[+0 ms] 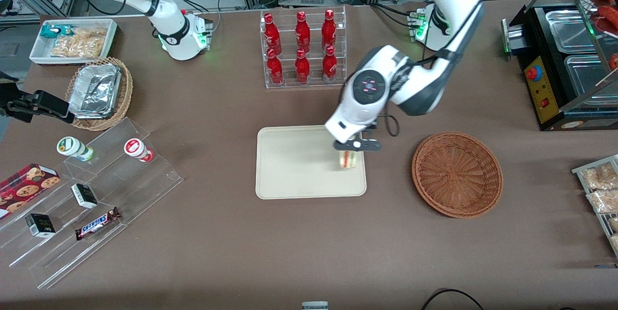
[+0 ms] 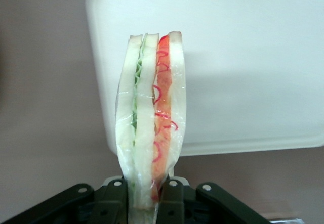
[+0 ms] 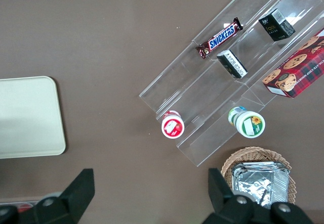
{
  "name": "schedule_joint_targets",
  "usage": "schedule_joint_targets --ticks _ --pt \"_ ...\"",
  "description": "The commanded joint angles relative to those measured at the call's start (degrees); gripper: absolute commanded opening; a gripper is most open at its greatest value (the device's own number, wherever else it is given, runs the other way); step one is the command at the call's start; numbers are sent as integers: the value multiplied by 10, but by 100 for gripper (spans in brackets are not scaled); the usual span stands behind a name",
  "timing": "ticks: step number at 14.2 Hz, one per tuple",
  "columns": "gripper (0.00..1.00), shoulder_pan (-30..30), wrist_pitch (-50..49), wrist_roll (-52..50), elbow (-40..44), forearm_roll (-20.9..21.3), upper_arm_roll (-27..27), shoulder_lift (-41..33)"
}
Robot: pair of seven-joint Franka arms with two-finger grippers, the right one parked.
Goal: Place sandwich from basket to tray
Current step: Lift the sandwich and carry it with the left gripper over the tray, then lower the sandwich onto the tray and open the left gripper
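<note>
While the sandwich [image 1: 347, 159] hangs upright over the tray [image 1: 289, 175], just right of the front view's center, its wrapped base sits pinched between the jaws of the gripper [image 1: 348, 154], which are clamped on it. The filling layers show edge-on in the wrist view [image 2: 151, 118]. The basket [image 1: 456, 173] lies empty in the frame's right half, apart from the tray.

Even, fairly bright overhead light fills the scene, with soft short shadows on the brown tabletop [image 1: 231, 252]. The flat beige rectangular tray [image 2: 243, 57] looks washed out to near white in the wrist view, where the clear-wrapped triangular white-bread sandwich [image 2: 152, 113] casts a faint shadow on it. The black two-finger gripper [image 2: 144, 198] is slightly blurred. Glare glints off the crumpled silver foil containers [image 1: 94, 90].
</note>
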Motion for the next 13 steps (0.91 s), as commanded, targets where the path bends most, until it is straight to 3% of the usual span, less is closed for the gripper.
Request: schedule_joint_targets --ticks 1,9,10,13 --pt "19 -49 -10 -40 97 20 8 78" --pt "22 -91 -10 -119 202 94 9 196" --pt "24 -95 -9 -128 209 99 9 205" --pt "49 -95 2 -129 215 99 9 211"
